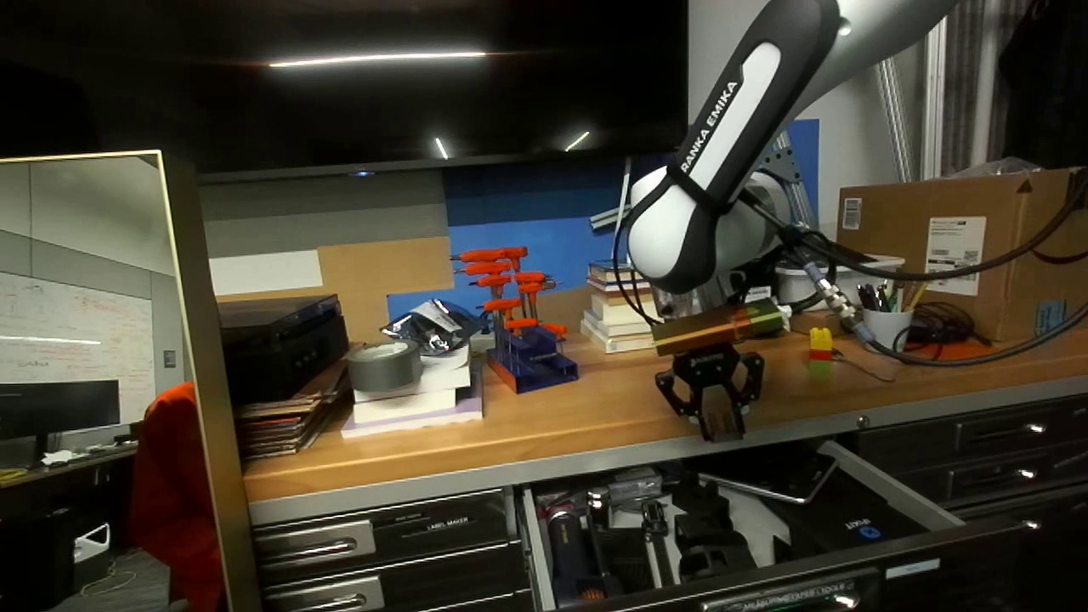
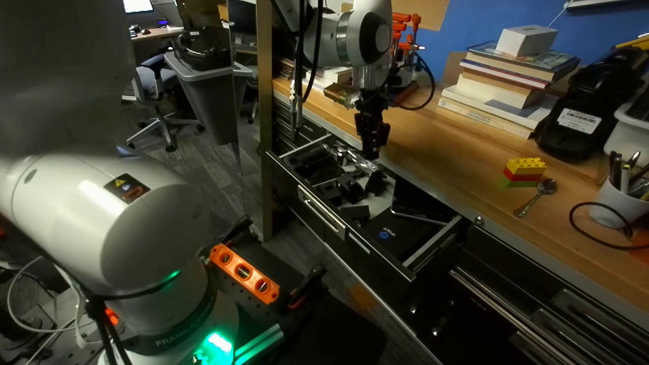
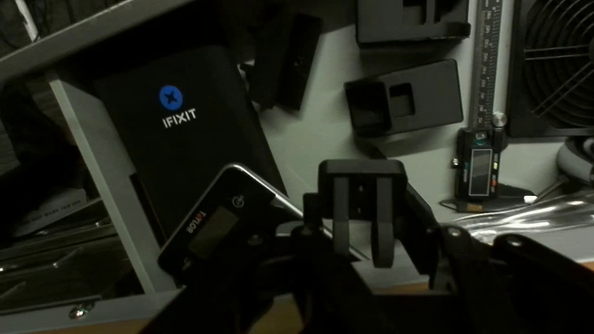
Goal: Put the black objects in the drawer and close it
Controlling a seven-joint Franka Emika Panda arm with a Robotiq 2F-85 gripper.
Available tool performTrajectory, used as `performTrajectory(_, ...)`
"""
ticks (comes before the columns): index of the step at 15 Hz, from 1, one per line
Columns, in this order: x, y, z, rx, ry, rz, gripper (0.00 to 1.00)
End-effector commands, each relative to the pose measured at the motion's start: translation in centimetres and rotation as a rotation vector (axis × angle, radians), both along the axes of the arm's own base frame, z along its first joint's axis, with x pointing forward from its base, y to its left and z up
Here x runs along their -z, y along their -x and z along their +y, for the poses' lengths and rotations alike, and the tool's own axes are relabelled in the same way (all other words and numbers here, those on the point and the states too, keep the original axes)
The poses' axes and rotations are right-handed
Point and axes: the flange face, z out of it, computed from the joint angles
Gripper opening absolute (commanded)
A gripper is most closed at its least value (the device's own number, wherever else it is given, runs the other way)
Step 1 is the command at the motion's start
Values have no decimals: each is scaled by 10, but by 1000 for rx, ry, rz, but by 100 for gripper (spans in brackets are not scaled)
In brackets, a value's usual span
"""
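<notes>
In an exterior view, the dark screen (image 1: 340,102) reflects one long white streak and two short ones, and the worktop (image 1: 552,425) receives a warm light. The inside of the drawer (image 2: 433,243) is rather dim; in an exterior view a green lamp (image 2: 218,344) glows strongly, and the upper left looks hazy. In the wrist view, also dim, shiny plastic (image 3: 529,222) gives hard glare, a soft shadow lies beside one black object (image 3: 434,99), and the lowest part is dark and blurred.
</notes>
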Motion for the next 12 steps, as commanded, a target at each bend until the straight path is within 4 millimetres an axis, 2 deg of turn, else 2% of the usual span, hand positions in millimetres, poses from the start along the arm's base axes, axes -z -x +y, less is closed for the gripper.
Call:
performTrajectory(1,17,10,-11,54,26,-26,22)
performTrajectory(7,61,3,-31,101,15,-27,22)
performTrajectory(12,91,6,-38,125,0,-22,22)
